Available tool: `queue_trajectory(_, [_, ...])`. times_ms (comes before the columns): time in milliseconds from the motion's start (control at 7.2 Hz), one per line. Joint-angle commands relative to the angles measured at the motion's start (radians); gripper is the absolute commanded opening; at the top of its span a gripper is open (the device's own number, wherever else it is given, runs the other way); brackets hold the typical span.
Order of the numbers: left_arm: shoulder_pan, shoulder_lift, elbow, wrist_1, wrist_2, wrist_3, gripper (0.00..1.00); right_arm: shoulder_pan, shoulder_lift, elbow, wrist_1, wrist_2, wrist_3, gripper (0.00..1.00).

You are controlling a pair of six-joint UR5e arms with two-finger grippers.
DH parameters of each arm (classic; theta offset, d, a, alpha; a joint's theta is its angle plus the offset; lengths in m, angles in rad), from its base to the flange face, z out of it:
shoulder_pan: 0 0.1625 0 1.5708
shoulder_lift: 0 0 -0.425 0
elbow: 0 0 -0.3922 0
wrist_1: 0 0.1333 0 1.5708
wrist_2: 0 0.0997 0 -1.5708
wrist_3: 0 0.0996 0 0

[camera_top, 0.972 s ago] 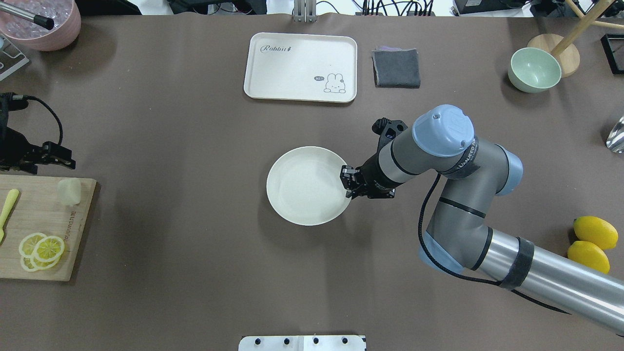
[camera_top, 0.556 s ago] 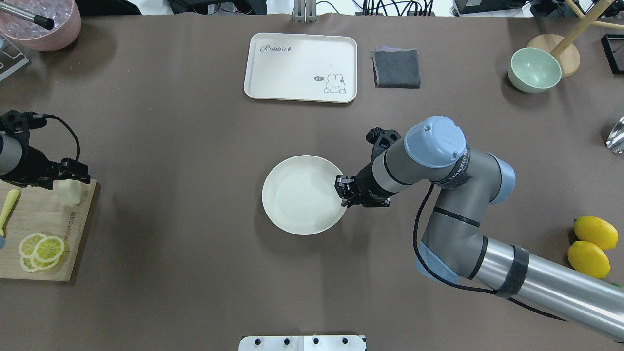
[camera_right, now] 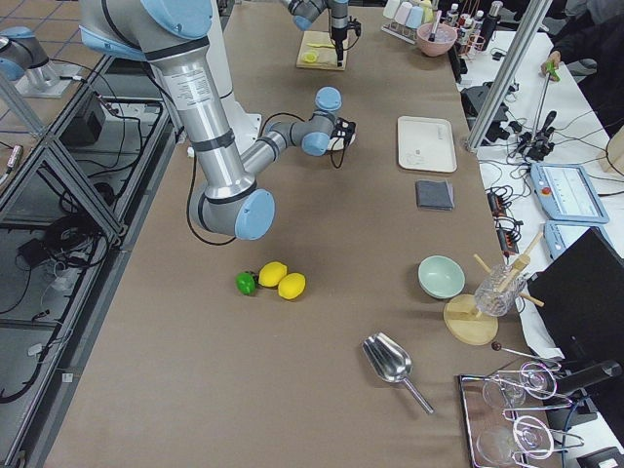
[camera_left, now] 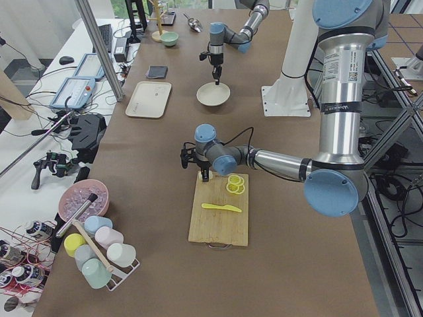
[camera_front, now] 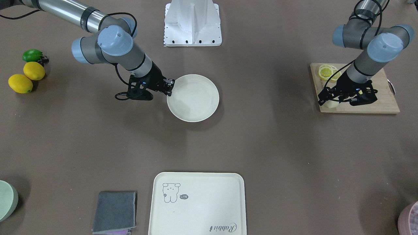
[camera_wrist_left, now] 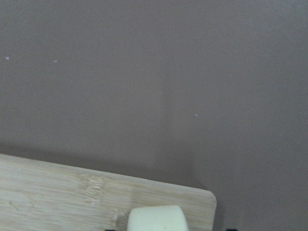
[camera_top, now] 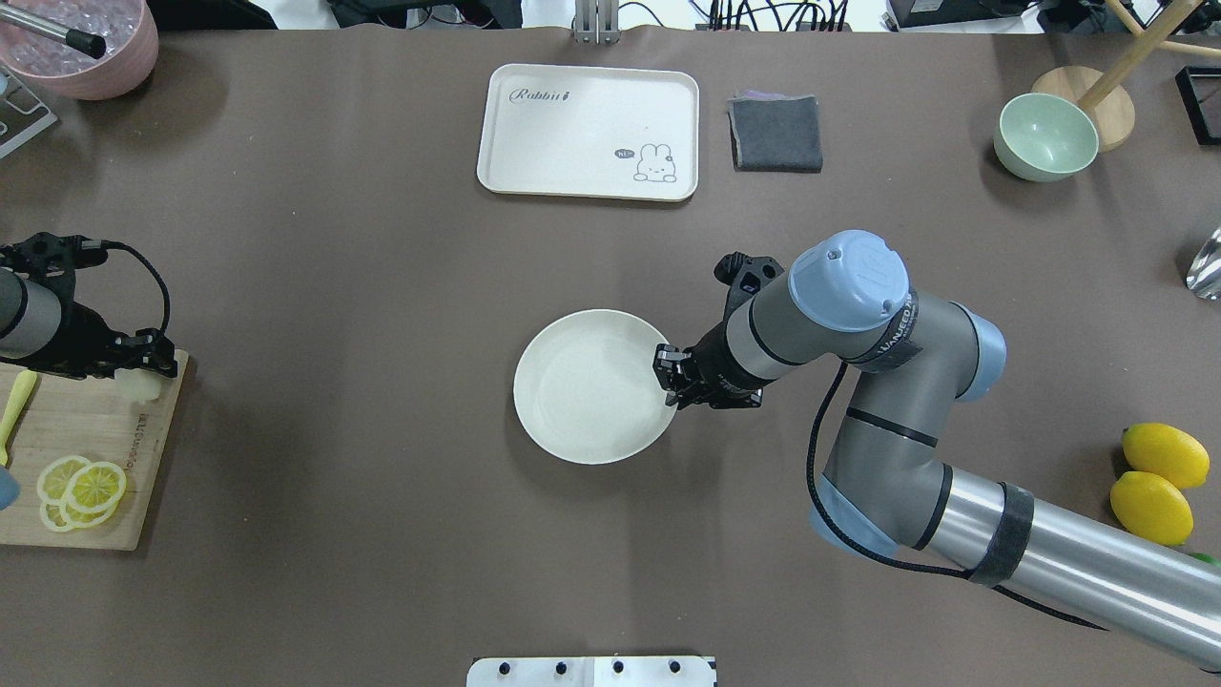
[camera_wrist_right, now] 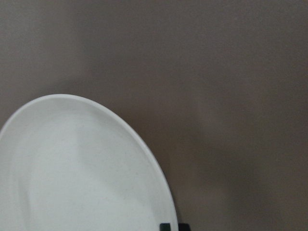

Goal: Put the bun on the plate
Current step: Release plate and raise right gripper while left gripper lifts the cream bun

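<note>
The table (camera_top: 382, 286) is dull brown. The plate (camera_top: 572, 410) is plain cream-white, the bun (camera_top: 140, 385) pale cream. The cutting board (camera_top: 81, 434) is light, grained wood; the lemon slices (camera_top: 81, 487) are bright yellow. The cream tray (camera_top: 572, 114) bears a line-drawn rabbit and script lettering. The cloth (camera_top: 776, 134) is charcoal grey, the bowl (camera_top: 1045, 138) pale green, two lemons (camera_top: 1165, 455) yellow.

The bun (camera_wrist_left: 156, 219) is cut off by the left wrist view's bottom edge. Overhead, the left claw (camera_top: 145, 363) hides part of it, so contact is unclear. The plate (camera_wrist_right: 72, 183) runs off the right wrist view's left and bottom edges, where the right claw (camera_top: 668, 376) shows only as a dark sliver.
</note>
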Motion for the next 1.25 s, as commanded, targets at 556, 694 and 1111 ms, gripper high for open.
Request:
queue_trajectory(556, [0.002,-0.136,-0.201,0.276,-0.038,-0.144,0.26,0.011,-0.006,0.074,-0.014,-0.068,0.067,1.00])
queue_trajectory(694, [0.063,-0.219,-0.195,0.281,-0.012,-0.262,0.27,0.083,-0.013,0.077,-0.036,-0.008,0.044,1.00])
queue_trajectory(1111, [0.258,-0.610,-0.113,0.533,0.131,-0.475,0.27,0.321,-0.082,0.077,-0.149,0.158,-0.308,1.00])
